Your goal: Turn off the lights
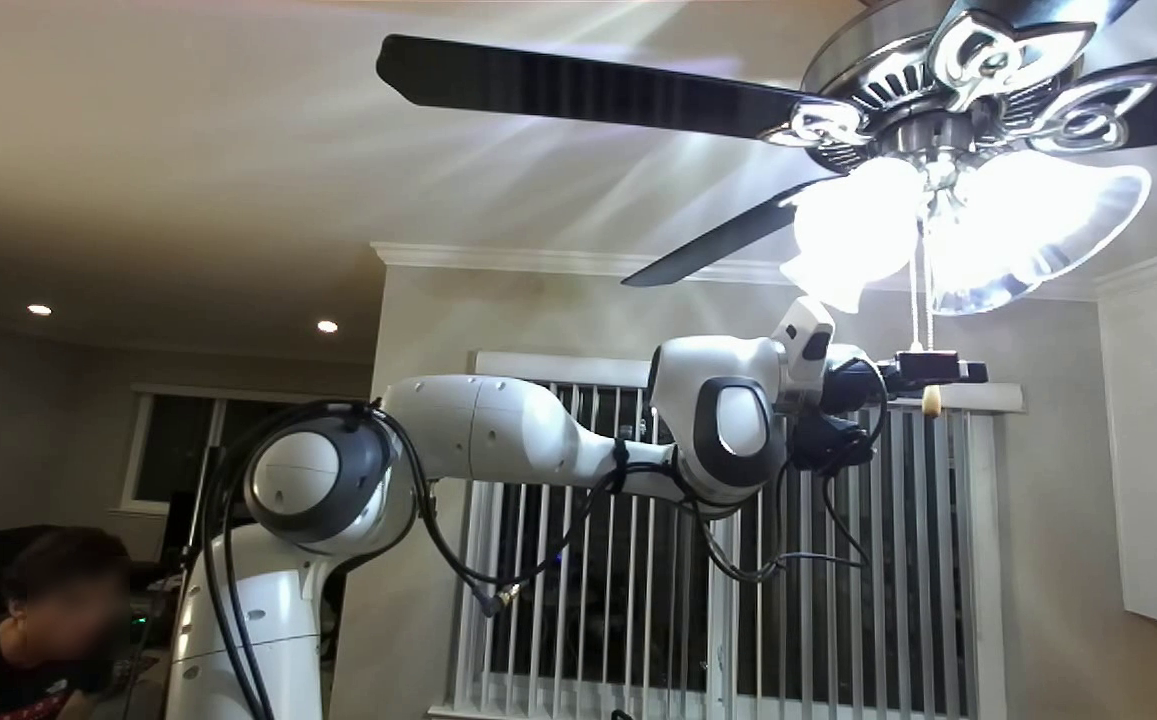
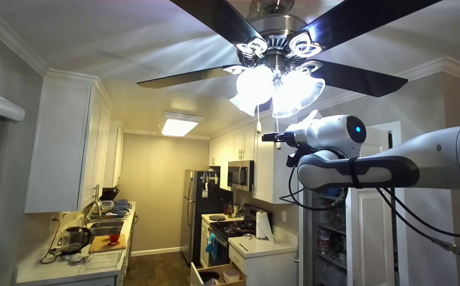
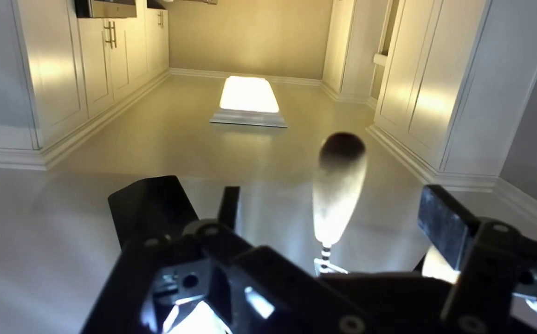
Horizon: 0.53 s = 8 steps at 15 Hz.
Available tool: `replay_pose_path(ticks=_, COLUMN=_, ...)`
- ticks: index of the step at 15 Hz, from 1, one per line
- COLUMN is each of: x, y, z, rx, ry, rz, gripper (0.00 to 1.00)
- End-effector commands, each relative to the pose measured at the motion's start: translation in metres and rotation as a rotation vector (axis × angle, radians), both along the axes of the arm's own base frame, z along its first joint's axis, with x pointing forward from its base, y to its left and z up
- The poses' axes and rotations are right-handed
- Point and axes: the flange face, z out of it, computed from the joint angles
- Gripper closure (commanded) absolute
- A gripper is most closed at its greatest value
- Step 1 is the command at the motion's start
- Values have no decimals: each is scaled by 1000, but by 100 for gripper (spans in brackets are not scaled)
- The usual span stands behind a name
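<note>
The coming move turns on how the lower pull knob (image 3: 340,190) stands to the tool (image 3: 300,213): in the wrist view, which is upside down, it shows in the gap between two fingers (image 3: 447,227) that are spread wide and hold nothing. Its long axis is upright, and a thin chain (image 1: 929,320) runs from it up to the lights (image 2: 285,91), the bell-shaped glass shades glowing beneath the dark-bladed fan (image 2: 279,26), above the tool. In both exterior views the knob hangs just under the tool while part of the chain is hidden by it, so how deep between the fingers the chain stands cannot be told. A higher pull knob (image 2: 259,127) shows just to the left of the tool's tips in an exterior view; which of the two works the lights is not clear. The only arm (image 2: 432,159) reaches in from the right there. The step in hand looks like lining up for the grasp; the fingers would need to close across that upright line, just above the lower knob, then draw straight down, without catching the higher one.
</note>
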Motion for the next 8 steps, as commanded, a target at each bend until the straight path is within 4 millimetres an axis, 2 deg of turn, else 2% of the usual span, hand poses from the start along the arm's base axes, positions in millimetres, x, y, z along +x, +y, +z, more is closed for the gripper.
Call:
replay_pose_path(ticks=1, x=2, y=-2, z=2, rx=-10, ry=13, rz=-5, gripper=33)
replay_pose_path(ticks=8, x=2, y=-1, z=2, rx=-8, ry=12, rz=-3, gripper=80)
